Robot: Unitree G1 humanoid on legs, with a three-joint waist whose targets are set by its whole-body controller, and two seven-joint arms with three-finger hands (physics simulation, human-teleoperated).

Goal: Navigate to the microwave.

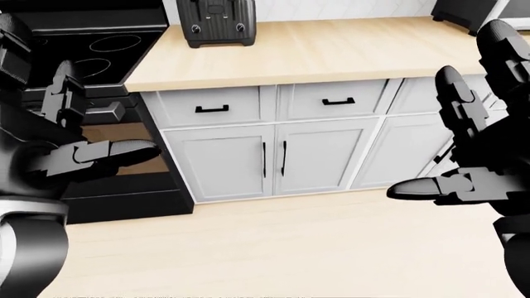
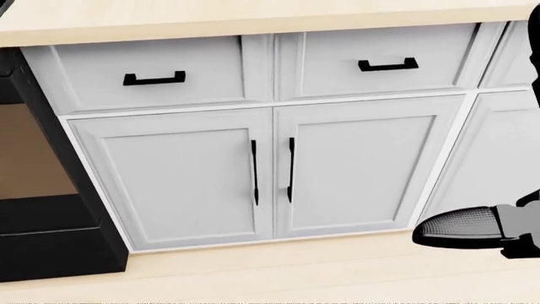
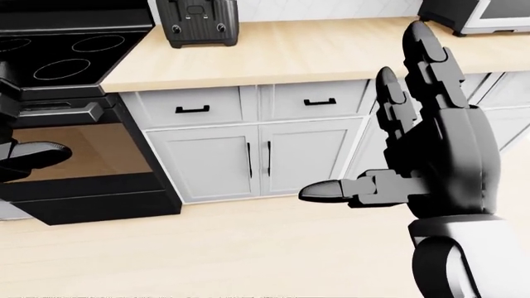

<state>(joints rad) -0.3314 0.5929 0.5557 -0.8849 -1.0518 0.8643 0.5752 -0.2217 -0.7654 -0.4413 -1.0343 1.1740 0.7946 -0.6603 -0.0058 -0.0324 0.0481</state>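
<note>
Two hands are seen in the left-eye view, the left hand [image 1: 82, 133] and right hand [image 1: 472, 146], both spread wide and holding nothing, before white cabinets [image 1: 273, 155] under a counter [image 1: 331, 49] with a stove [image 1: 74, 56] and toaster [image 1: 217, 23]. The cabinets, drawer handles and one fingertip [image 2: 460, 229] at lower right are shown in the head view. At the right-eye view's top right corner the microwave [image 3: 484, 13] is seen on the counter: a dark body with a pale door frame, mostly cut off.
</note>
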